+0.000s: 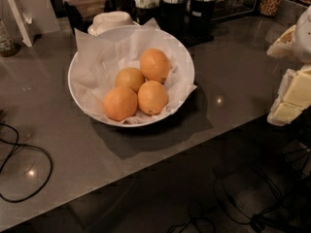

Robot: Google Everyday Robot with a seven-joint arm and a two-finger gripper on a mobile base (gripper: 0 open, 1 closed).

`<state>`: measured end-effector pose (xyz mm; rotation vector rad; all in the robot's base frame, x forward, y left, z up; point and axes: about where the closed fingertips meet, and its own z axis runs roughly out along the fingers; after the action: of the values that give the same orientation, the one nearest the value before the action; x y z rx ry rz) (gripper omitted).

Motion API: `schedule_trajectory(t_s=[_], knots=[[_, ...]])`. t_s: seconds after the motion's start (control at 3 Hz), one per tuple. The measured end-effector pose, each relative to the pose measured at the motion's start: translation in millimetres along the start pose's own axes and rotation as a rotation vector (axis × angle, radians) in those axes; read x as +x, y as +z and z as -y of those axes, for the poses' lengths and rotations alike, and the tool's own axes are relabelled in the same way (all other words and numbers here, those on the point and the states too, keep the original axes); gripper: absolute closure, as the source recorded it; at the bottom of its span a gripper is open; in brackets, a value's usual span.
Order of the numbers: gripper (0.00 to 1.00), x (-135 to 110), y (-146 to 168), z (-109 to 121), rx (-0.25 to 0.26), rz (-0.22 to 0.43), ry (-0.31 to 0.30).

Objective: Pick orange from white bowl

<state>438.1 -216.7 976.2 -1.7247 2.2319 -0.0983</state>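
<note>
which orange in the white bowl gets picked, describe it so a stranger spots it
On the grey counter sits a wide white bowl lined with crinkled paper. Of its four fruits, the orange is the rearmost, to the right, slightly smaller than the front-left one, with a small dark blemish low down. The gripper hangs at the right edge, apart from the bowl.

End effector (pixel 292 99) at rt edge, orange (pixel 155 65) in white bowl (pixel 74 89).

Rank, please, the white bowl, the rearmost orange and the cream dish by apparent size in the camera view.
1. the white bowl
2. the orange and the cream dish look alike; the dish is farther and partly hidden, so unranked.
The gripper is at the right edge.
</note>
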Motion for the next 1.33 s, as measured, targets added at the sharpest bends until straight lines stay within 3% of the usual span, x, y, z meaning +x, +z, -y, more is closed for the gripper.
schedule_trajectory(t_s=[0.33,0.67,1.0,1.33], knots=[[0.41,0.0,0.0,0.0,0.0,0.0,0.0],[0.37,0.0,0.0,0.0,0.0,0.0,0.0],[0.01,-3.0,3.6,4.2,0.002,0.025,0.002],[0.0,-6.2,7.5,8.1,0.002,0.049,0.003]])
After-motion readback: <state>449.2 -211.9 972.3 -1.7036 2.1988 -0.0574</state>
